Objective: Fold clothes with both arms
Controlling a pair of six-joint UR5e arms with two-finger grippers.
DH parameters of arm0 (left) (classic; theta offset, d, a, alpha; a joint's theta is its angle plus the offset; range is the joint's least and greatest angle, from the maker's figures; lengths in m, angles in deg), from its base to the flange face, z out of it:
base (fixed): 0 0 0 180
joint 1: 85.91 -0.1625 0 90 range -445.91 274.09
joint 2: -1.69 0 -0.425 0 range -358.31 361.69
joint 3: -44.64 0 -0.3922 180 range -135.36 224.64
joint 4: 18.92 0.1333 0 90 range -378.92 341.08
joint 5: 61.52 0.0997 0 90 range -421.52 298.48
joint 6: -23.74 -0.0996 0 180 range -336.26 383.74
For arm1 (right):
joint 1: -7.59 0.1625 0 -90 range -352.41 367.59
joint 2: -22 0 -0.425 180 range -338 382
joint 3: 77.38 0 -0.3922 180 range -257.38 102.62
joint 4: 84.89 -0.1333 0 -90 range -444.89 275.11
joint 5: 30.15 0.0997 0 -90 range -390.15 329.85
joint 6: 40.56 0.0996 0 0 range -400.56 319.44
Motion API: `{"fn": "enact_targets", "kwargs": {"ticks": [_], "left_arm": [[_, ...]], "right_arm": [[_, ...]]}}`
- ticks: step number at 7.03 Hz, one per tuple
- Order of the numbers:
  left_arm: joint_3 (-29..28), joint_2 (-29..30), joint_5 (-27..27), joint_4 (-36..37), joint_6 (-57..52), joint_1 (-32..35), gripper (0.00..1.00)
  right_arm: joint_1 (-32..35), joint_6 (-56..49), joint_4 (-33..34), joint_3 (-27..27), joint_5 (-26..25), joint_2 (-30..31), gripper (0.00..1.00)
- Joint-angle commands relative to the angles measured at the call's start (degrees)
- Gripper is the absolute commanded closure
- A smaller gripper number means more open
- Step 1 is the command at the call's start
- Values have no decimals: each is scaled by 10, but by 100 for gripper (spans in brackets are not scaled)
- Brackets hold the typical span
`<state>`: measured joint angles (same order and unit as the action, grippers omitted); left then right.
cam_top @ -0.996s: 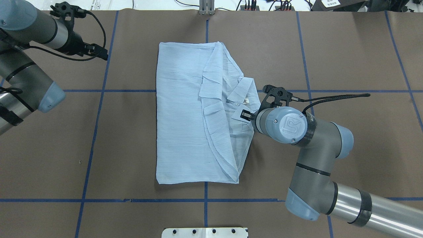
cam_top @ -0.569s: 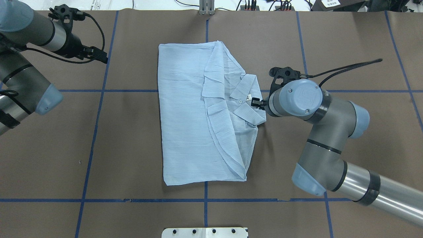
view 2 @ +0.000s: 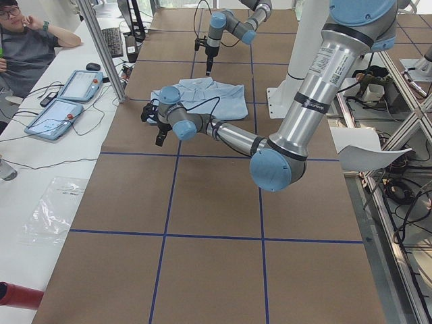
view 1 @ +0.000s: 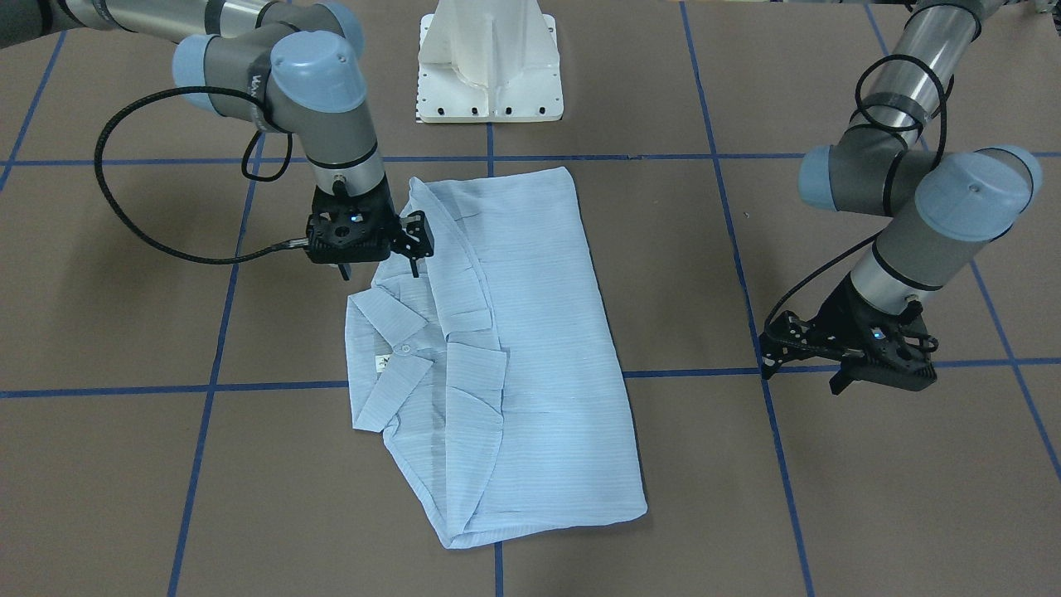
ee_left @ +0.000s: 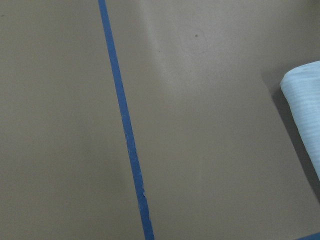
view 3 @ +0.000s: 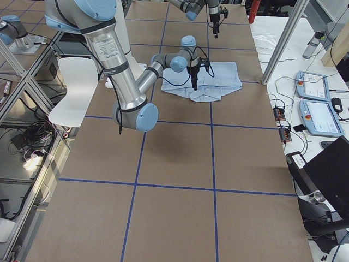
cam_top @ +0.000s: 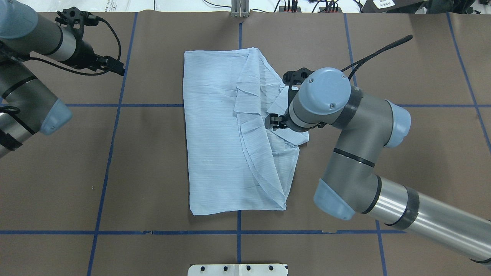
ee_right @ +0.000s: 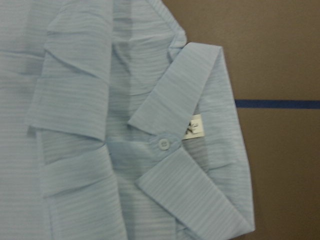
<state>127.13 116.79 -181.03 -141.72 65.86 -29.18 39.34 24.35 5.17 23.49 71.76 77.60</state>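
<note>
The pale blue striped shirt (view 1: 539, 332) lies folded into a long rectangle at the table's middle (cam_top: 215, 134). Its collar (view 1: 385, 332) is on my right side. My right gripper (view 1: 377, 267) points straight down and hovers about a hand's width above the shirt beside the collar, open and empty. It also shows in the overhead view (cam_top: 273, 122). The right wrist view shows the collar (ee_right: 190, 115) with its white button (ee_right: 162, 144) and label. My left gripper (view 1: 800, 373) hangs over bare table well to the shirt's left (cam_top: 119, 67). It looks open and holds nothing. The left wrist view shows only a shirt corner (ee_left: 305, 100).
The table is brown paper with a blue tape grid (cam_top: 115, 153). The white pedestal base (view 1: 489, 66) stands at the robot's edge. A seated person (view 2: 27, 40) and two tablets (view 2: 67, 101) are beyond the far table edge.
My right gripper dragged the shirt slightly to the right by the collar and let go. It then moved up, staying near the collar. The left arm barely moved.
</note>
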Motion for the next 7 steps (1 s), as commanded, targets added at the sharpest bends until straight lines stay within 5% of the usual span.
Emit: {"fn": "enact_targets", "kwargs": {"ticks": [1,5,7], "left_arm": [[1,-3,0,0,1,0,0],[3,-3,0,0,1,0,0],[3,-4,0,0,1,0,0]], "right_arm": [[-56,-79,91,-4,-17,-54,0],[-119,-189,188,-8,-114,-58,0],[-139,-215,188,-9,-117,-55,0]]}}
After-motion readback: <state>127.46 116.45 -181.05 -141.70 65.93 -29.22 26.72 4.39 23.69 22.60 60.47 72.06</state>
